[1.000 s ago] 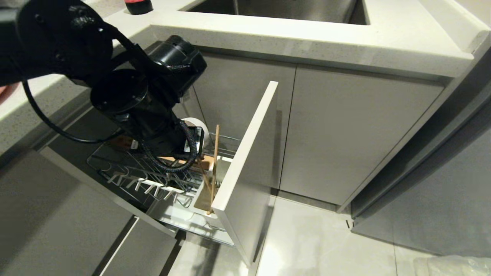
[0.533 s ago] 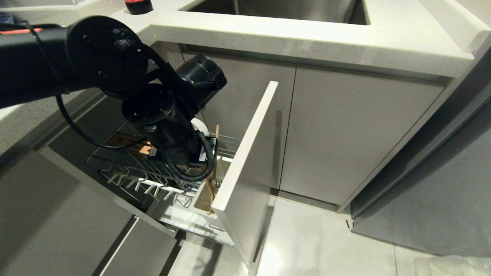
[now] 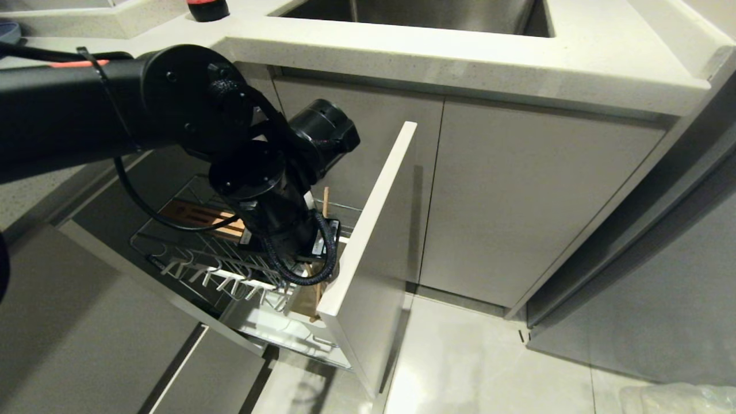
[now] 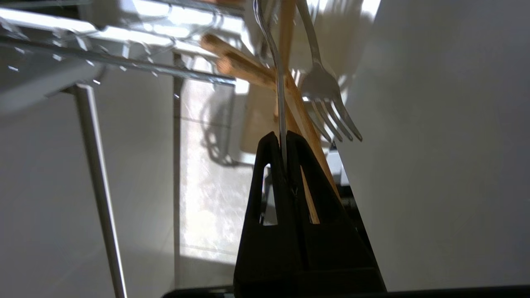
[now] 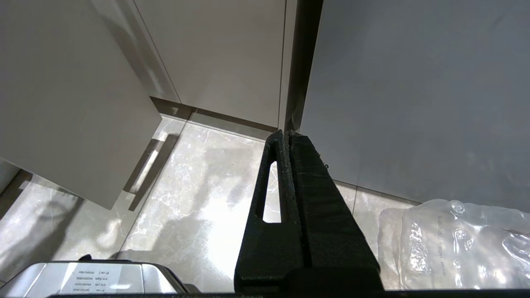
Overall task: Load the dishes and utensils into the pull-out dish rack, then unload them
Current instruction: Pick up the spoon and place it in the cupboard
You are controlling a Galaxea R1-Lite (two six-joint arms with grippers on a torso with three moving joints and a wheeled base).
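The pull-out dish rack (image 3: 241, 270) already holds chopsticks (image 4: 290, 95) and a fork (image 4: 327, 95); the left gripper (image 4: 285, 142), fingers pinched on a thin metal utensil handle (image 4: 275, 62), is, I judge, loading or unloading it.

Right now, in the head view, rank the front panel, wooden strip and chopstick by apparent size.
1. front panel, largest by far.
2. wooden strip, partly hidden.
3. chopstick, smallest: only its top shows.

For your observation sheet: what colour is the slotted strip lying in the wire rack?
Warm orange-brown wood, the slotted wooden strip shows best in the head view.
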